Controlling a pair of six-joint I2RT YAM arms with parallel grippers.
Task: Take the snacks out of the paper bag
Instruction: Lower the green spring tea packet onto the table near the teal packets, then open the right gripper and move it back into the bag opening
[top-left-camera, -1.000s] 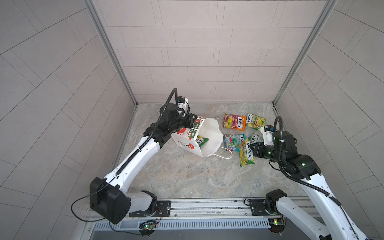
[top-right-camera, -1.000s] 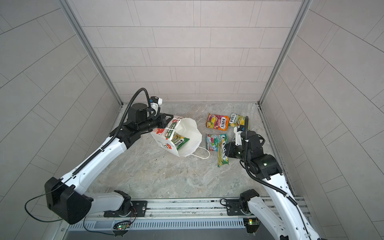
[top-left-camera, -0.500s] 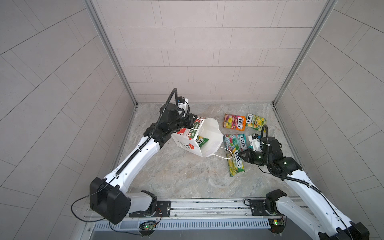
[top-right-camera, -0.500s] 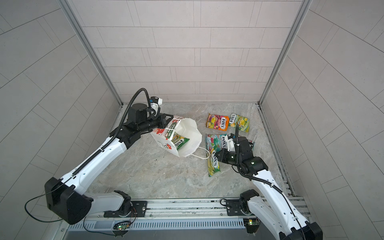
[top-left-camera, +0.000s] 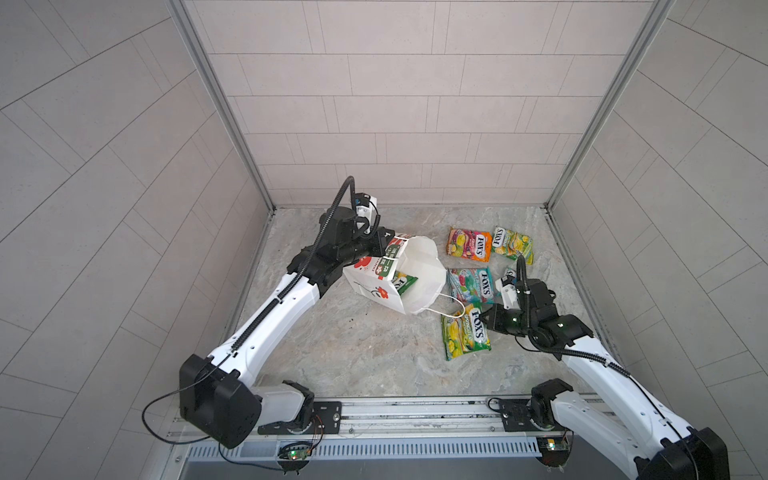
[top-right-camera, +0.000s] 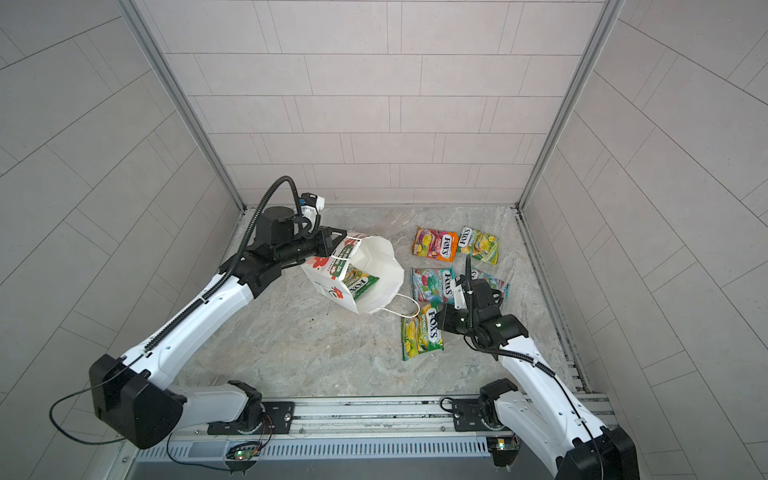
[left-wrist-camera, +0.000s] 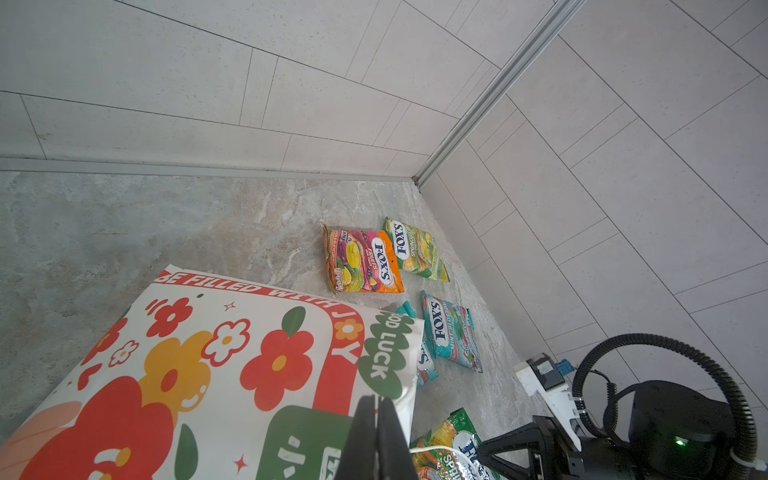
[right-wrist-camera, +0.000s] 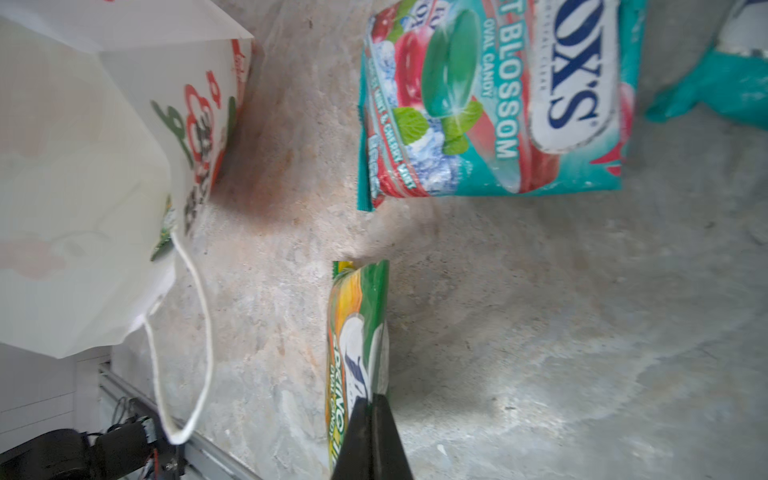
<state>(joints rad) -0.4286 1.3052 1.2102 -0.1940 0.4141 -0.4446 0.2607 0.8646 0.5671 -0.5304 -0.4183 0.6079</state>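
Nearly done, by my reading: most of the snacks are out of the paper bag (top-left-camera: 368, 286), which is held tipped by the left arm with its open mouth turned toward the right arm.

Out on the table in both top views are an orange-pink packet (top-left-camera: 467, 245), a back green-yellow packet (top-left-camera: 512, 242) just beside it, and a teal packet (top-left-camera: 471, 284) near the bag's mouth. A second teal packet (right-wrist-camera: 715, 79) shows only in part in the right wrist view.

The right end effector (right-wrist-camera: 371, 401) is clamped tight on the edge of the front green-yellow packet (top-left-camera: 465, 334), which is low over the table and clear of the bag. The bag's cord handle (top-left-camera: 451, 305) reaches to this packet's corner. Whether the packet rests on the table I cannot tell.

The left end effector (left-wrist-camera: 376, 401) is pinched closed on the bag's printed rim, holding the mouth up. One green packet (top-left-camera: 404, 283) is visible inside, lying against the inner wall.

What is left, I judge, is to let go of the held packet and fetch that last one.
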